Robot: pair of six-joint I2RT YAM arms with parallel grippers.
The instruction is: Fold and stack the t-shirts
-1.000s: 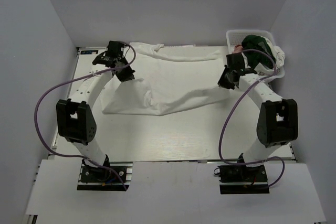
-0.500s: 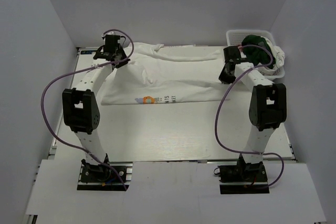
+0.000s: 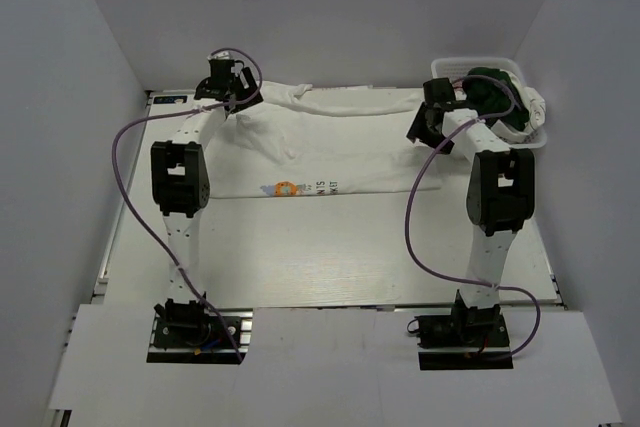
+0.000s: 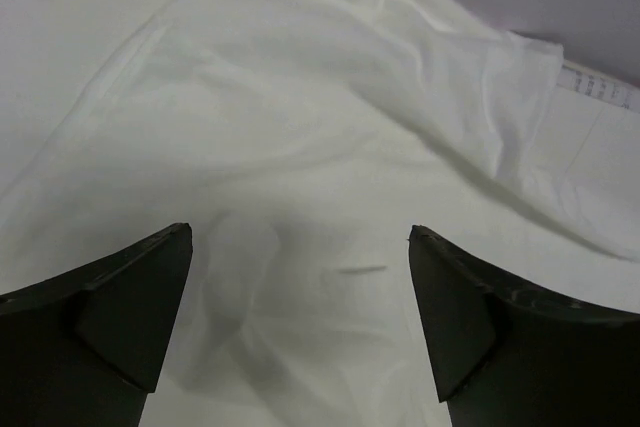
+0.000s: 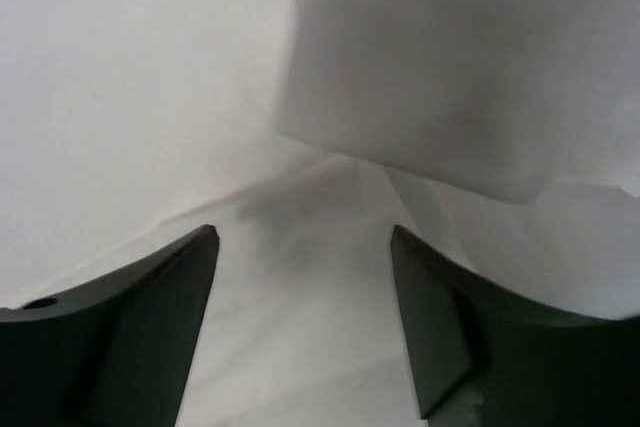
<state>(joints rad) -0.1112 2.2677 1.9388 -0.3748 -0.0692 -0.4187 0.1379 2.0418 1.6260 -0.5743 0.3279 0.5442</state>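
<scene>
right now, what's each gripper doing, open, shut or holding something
left gripper: open, holding nothing, over the white t-shirt
right gripper: open, holding nothing, over the same shirt

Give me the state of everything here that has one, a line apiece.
white t-shirt: spread on the table, graphic facing up, rumpled along the far edge.
dark green t-shirt: crumpled in the basket, not folded.
basket: upright in the far right corner, holding clothes.
left gripper: open, empty, over white cloth.
right gripper: open, empty, over white cloth.
</scene>
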